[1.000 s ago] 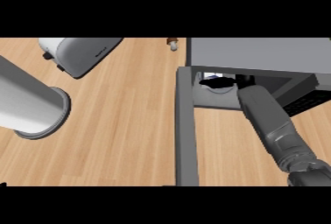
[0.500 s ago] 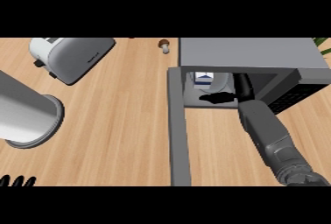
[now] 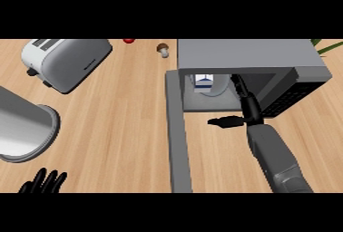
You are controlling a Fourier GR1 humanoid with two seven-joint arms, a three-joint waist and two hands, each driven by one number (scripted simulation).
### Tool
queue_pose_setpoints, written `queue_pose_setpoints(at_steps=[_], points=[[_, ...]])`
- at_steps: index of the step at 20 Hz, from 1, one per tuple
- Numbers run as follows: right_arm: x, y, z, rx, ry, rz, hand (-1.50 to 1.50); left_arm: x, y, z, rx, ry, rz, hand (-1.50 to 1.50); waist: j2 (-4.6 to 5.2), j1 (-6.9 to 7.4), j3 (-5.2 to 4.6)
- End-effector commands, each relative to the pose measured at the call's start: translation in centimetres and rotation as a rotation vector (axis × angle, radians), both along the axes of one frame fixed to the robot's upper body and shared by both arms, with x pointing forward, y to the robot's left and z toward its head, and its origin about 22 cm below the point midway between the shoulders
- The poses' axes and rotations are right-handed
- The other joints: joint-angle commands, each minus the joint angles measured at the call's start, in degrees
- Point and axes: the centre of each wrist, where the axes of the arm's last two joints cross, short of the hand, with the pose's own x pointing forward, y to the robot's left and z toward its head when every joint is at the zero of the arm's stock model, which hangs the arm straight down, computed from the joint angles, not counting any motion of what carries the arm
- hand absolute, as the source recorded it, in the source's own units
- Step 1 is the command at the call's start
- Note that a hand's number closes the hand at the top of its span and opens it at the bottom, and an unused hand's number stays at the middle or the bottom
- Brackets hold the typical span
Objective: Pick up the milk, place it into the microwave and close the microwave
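From the head view, the milk (image 3: 203, 83) was a small white carton with a dark blue band across its face and a peaked top. It stood upright inside the microwave (image 3: 248, 56), at the left of the cavity, on the pale floor of the oven. The microwave was a grey box with a dark control panel at its right front, and its door (image 3: 177, 136) hung wide open, seen edge-on as a long grey bar running down the tabletop (image 3: 120, 127) from the oven's left corner.

The right robot hand (image 3: 237, 86) reached into the cavity just right of the carton, its fingers straight and drawn together; whether they touched the milk was hard to tell in the shadow there. Its grey forearm came up from the lower edge and ended short of the oven's mouth.

The left robot hand (image 3: 43, 182) rested at the lower left corner, fingers spread and pointing up.

A white toaster (image 3: 64, 61) lay at the upper left, and a large grey cylinder (image 3: 20, 131) stood at the left edge. Near the top edge sat a small red thing (image 3: 129, 40) and a brown-capped mushroom (image 3: 163, 49). Green leaves (image 3: 330, 45) showed at the upper right.
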Motion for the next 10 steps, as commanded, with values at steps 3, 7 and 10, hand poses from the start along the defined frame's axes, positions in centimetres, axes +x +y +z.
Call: queue_pose_setpoints(at_steps=[3, 7, 10], points=[[-2.8, -0.6, -1.7, 0.055, 0.035, 0.048, -1.5, 3.0, -2.3, -0.7, 0.021, 0.048, -0.077, -1.5, -0.41, -2.06, -0.11], [-6.4, -2.1, -3.2, 0.106, 0.012, 0.069, -1.5, 3.8, -3.3, -0.3, 0.081, 0.067, -0.129, 1.5, -0.43, -2.27, -0.11], [-8.7, -2.7, -3.2, 0.096, 0.012, 0.049, -1.5, 4.8, -5.1, 0.1, 0.114, 0.079, -0.176, 1.5, -0.36, -2.22, -0.12]])
